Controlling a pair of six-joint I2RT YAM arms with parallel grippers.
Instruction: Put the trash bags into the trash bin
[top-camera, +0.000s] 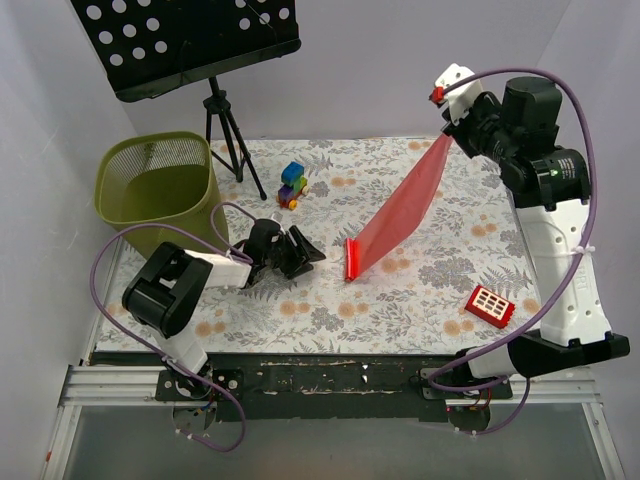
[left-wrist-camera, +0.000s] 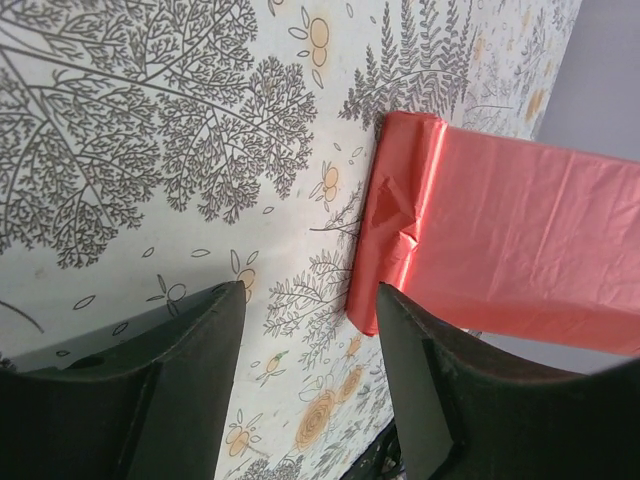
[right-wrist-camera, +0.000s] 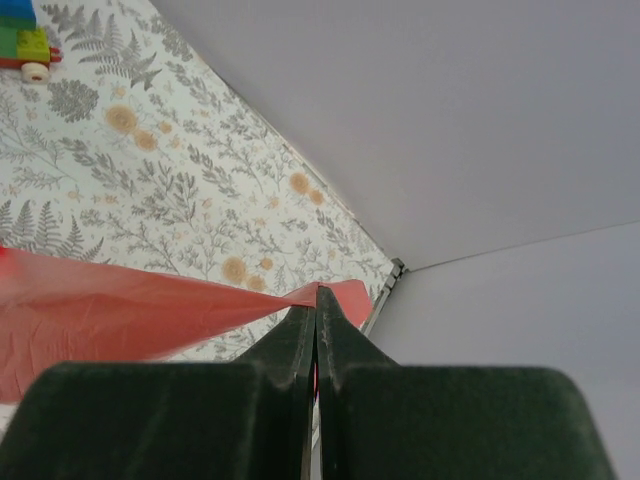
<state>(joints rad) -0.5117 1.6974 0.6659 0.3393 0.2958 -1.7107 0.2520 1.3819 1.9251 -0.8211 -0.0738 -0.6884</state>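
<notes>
Aloft, trash bag (top-camera: 400, 205) corner pinched between right fingers (right-wrist-camera: 285, 350) (left fingers (left-wrist-camera: 190, 370) spread).

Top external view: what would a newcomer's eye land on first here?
The red trash bag, stretched as a long sheet from the shut right gripper at upper right down to the floral table. Next, the olive-green mesh trash bin at far left, and the open left gripper low beside the bag's folded lower end.
</notes>
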